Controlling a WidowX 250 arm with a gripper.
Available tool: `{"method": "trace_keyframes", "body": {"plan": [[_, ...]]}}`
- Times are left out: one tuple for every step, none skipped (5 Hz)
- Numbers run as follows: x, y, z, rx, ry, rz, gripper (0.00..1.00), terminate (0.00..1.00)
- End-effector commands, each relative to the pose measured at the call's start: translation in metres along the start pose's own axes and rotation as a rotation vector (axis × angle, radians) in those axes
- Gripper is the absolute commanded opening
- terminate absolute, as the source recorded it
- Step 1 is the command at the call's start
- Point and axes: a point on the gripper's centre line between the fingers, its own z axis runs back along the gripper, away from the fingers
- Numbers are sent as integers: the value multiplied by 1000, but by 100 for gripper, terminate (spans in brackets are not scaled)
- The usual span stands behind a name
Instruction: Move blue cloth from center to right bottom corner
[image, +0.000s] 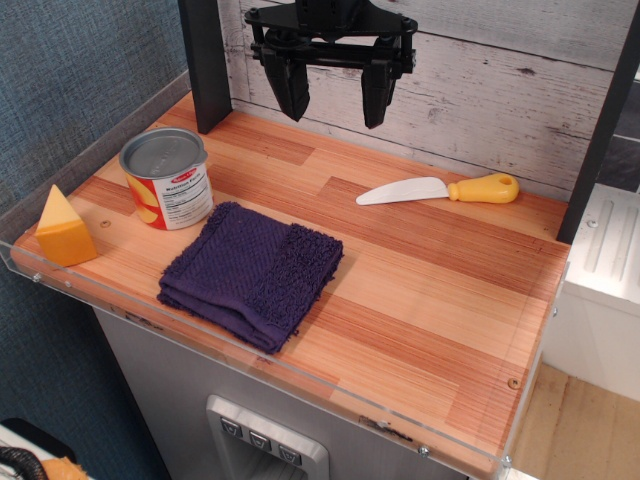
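The blue cloth (252, 273) is a folded, fuzzy indigo-purple towel lying flat on the wood-plank tabletop, left of its middle and close to the front edge. My gripper (334, 108) hangs high above the back of the table, open and empty, its two black fingers (292, 92) pointing down, well behind and above the cloth. The right bottom corner (478, 415) of the tabletop is bare wood edged by a clear acrylic rim with small screws.
A tin can (168, 178) stands just behind-left of the cloth. A yellow cheese wedge (63, 229) sits at the left edge. A toy knife with a yellow handle (440, 189) lies at the back right. A black post (207, 62) stands at the back left.
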Motion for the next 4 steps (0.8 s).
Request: {"method": "trace_keyframes", "body": {"plan": [[0,0,0,0,0,0,100,0],[-19,13,-7,41,49,-9,100,0],[-38,28,-18,55,71,-21,100,0],[-51,42,-26,70,56,-40,0,0]]}}
